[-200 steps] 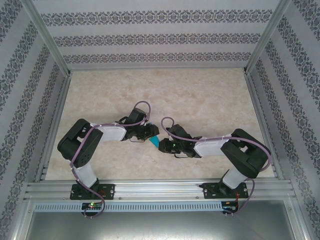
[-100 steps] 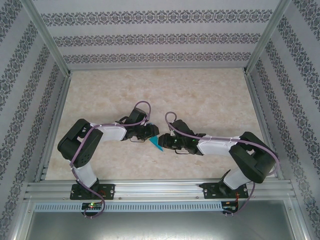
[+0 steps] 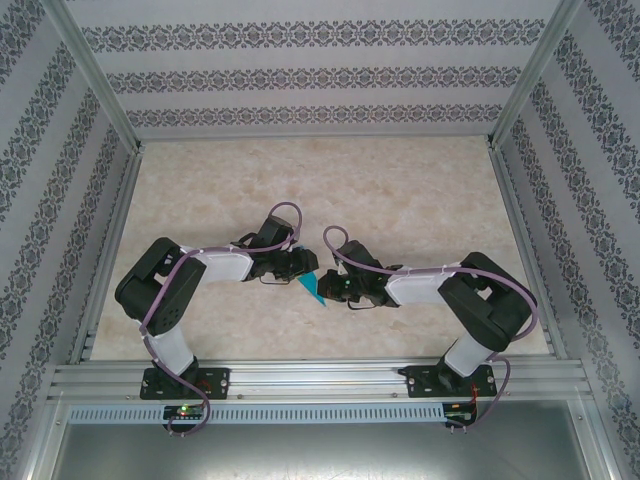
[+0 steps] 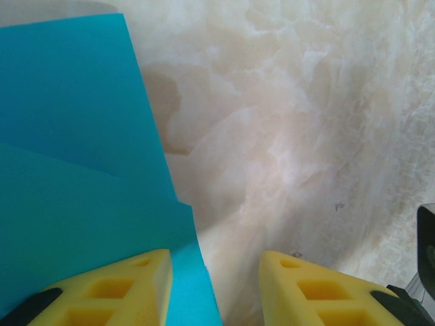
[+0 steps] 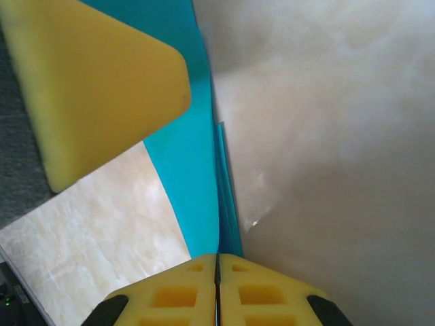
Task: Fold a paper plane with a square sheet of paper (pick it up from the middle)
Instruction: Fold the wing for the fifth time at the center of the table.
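The left arm [image 3: 190,285], white with black joints, reached in from the left of the teal-blue paper sheet [image 3: 312,289]. The left tool [image 3: 304,265] stood just left of the sheet's upper end, above the beige marbled table [image 3: 400,190].

In the left wrist view, the left tool [image 4: 214,258] had its two yellow foam fingers [image 4: 115,292] spread, with bare table showing in the gap. The sheet [image 4: 75,170] lay across the left half of that view, in at least two overlapping layers with a slanted fold line between them. Its right edge ran down into the gap beside the left-hand finger. Whether that finger touched the sheet could not be told.

The sheet was near the middle of the table, between the two tools.

The right tool [image 3: 331,285] met the sheet from its right side. In the right wrist view, the right tool [image 5: 217,258] had its yellow fingers pressed together, pinching the sheet's thin edge [image 5: 197,197] between them. The sheet rose edge-on from that pinch towards one finger of the left tool [image 5: 102,88], at the upper left.

The right arm [image 3: 470,310] extended to the right of the sheet.
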